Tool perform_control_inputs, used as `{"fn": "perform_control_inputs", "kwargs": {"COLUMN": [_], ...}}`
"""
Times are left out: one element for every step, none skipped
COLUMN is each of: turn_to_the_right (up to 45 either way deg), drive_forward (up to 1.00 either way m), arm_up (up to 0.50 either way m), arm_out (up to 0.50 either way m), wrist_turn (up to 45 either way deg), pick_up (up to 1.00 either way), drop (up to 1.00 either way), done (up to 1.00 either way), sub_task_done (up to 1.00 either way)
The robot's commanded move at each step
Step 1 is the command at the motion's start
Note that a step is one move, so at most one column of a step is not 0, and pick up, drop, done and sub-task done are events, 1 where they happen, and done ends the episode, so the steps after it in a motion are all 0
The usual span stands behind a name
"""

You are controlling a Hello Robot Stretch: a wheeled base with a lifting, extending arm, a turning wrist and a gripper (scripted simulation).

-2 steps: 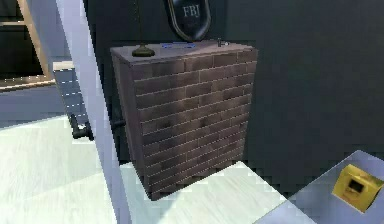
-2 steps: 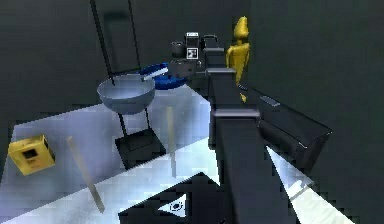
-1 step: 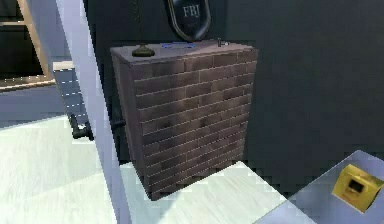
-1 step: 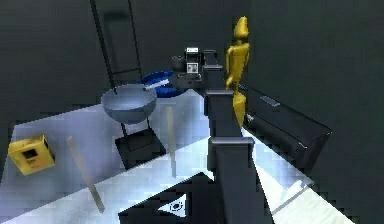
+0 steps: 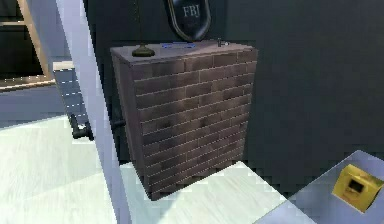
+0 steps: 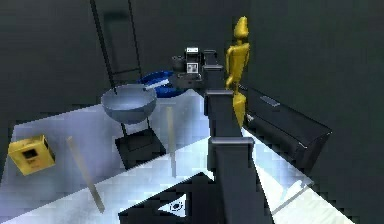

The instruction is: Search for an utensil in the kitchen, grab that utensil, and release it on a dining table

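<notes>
Utensil or not I cannot tell, but a flat blue thing (image 6: 154,80) lies on the pale surface (image 6: 60,125) in the arm side view, right at the gripper's far end. It looks by its shape like a round, shallow dish or plate, partly hidden.

The arm (image 6: 232,150) is a dark square bar that rises from the bottom edge just right of the middle. It runs far up the picture in stepped sections, leaning a little to the left. At its tip sit the two white squares (image 6: 192,60) with black marks. Left of them is the gripper (image 6: 176,72), its dark body pointing toward the flat blue thing. With that thing lying at or behind the fingers, I cannot tell whether the gripper holds anything. Nor can I tell whether it touches the thing or is only near it.

A large grey bowl (image 6: 128,103) stands just left of the flat blue thing. A yellow figure (image 6: 238,55) stands upright just right of the arm's far end, and a dark box (image 6: 285,125) lies further right. A yellow box (image 6: 30,155) sits well apart at the left, on the same surface.

In the forward view a brick counter (image 5: 190,110) stands against a dark wall (image 5: 310,80). On its grey top lie a small dark dome (image 5: 142,50) and a flat blue item (image 5: 180,46), apart from each other. The yellow box shows again at the lower right corner.
</notes>
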Motion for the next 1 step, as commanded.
{"fn": "perform_control_inputs", "kwargs": {"turn_to_the_right": [0.0], "drive_forward": [0.0], "arm_up": [0.0], "arm_out": [0.0], "wrist_turn": [0.0], "pick_up": [0.0], "drop": [1.0], "done": [0.0], "sub_task_done": [0.0]}}
